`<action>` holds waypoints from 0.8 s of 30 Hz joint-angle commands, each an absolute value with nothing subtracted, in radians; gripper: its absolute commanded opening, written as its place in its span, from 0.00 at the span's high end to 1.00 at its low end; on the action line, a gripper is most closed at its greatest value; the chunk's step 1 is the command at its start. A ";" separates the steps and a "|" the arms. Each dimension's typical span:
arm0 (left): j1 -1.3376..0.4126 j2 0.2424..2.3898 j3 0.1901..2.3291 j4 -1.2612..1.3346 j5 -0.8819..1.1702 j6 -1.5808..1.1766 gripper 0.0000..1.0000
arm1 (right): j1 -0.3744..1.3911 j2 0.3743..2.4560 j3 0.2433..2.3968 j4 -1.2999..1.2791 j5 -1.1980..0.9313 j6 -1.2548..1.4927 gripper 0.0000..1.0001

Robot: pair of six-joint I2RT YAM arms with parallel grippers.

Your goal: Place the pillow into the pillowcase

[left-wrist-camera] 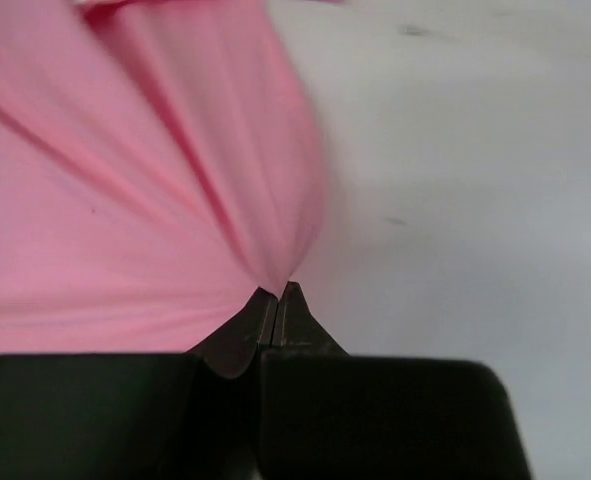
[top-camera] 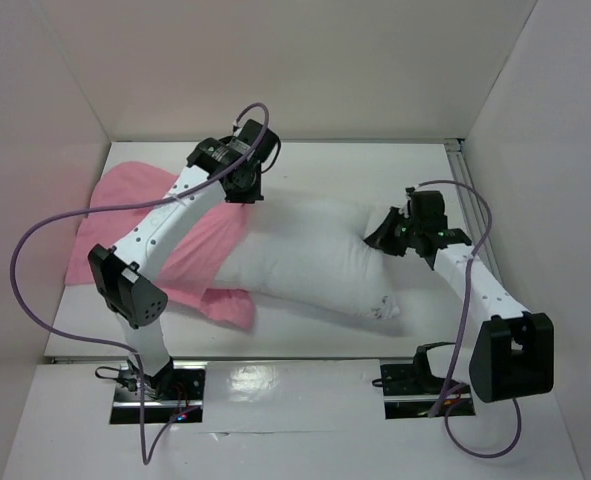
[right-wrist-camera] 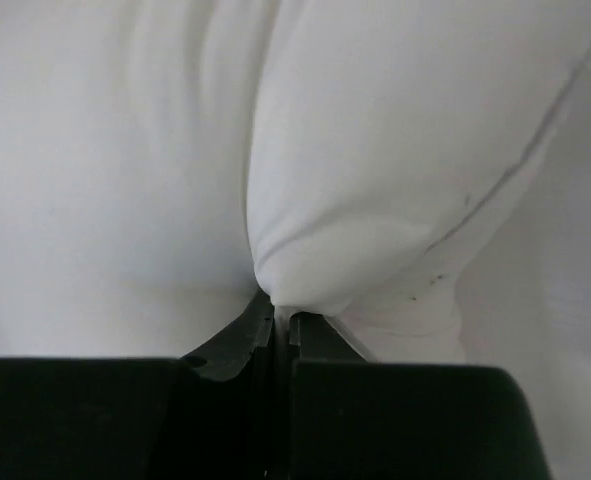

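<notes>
Your left fingers [left-wrist-camera: 277, 300] pinch a fold of the pillowcase [top-camera: 125, 215] beside the left end of the pillow [top-camera: 305, 255]. Your right fingers [right-wrist-camera: 275, 325] pinch its right end. The pillow lies on the surface [top-camera: 325, 335], long axis left to right, so the case sits leftward of your right arm's grip.
</notes>
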State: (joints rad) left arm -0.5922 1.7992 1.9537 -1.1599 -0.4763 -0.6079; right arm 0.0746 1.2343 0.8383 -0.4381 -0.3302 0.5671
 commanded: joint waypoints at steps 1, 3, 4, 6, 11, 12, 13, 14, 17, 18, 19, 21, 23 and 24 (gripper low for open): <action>-0.641 1.841 2.083 -1.074 -0.183 -0.529 1.00 | 0.210 1.181 0.798 -0.155 -0.612 0.694 1.00; -0.673 1.903 2.228 -1.049 0.031 -0.520 1.00 | 0.219 1.181 0.910 -0.094 -0.612 0.724 1.00; -0.684 1.923 2.291 -1.040 0.102 -0.520 1.00 | 0.219 1.181 0.966 -0.094 -0.595 0.724 1.00; -0.698 1.957 2.478 -1.010 0.270 -0.531 1.00 | 0.232 1.155 1.075 -0.123 -0.540 0.715 1.00; -0.626 1.893 2.361 -0.783 0.422 -0.630 1.00 | 0.314 1.004 1.161 -0.182 -0.353 0.689 1.00; -0.614 1.893 2.338 -0.770 0.422 -0.630 1.00 | 0.330 0.974 1.128 -0.183 -0.291 0.689 1.00; -0.604 1.913 2.312 -0.770 0.411 -0.630 1.00 | 0.360 0.947 1.041 -0.196 -0.257 0.710 1.00; -0.589 1.930 2.312 -0.770 0.411 -0.611 1.00 | 0.373 0.898 0.994 -0.212 -0.220 0.722 1.00; -0.569 2.000 2.290 -0.790 0.347 -0.577 1.00 | 0.399 0.829 0.832 -0.273 -0.126 0.733 1.00; -0.569 2.015 2.290 -0.804 0.325 -0.577 0.89 | 0.408 0.818 0.803 -0.302 -0.101 0.733 1.00; -0.557 2.041 2.299 -0.825 0.310 -0.563 0.78 | 0.408 0.818 0.760 -0.319 -0.088 0.733 1.00; -0.543 2.042 2.309 -0.834 0.310 -0.542 0.47 | 0.417 0.804 0.746 -0.354 -0.057 0.721 1.00; -0.534 2.005 2.321 -0.845 0.256 -0.528 0.12 | 0.417 0.804 0.765 -0.432 -0.029 0.703 0.95; -0.534 1.984 2.321 -0.854 0.230 -0.513 0.06 | 0.417 0.804 0.784 -0.463 0.013 0.683 0.79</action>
State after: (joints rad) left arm -0.5396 2.0747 2.2829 -0.9291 0.2283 -0.5343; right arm 0.3920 0.7994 0.7551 -0.4026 -0.0143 0.6979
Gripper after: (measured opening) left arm 0.886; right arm 0.103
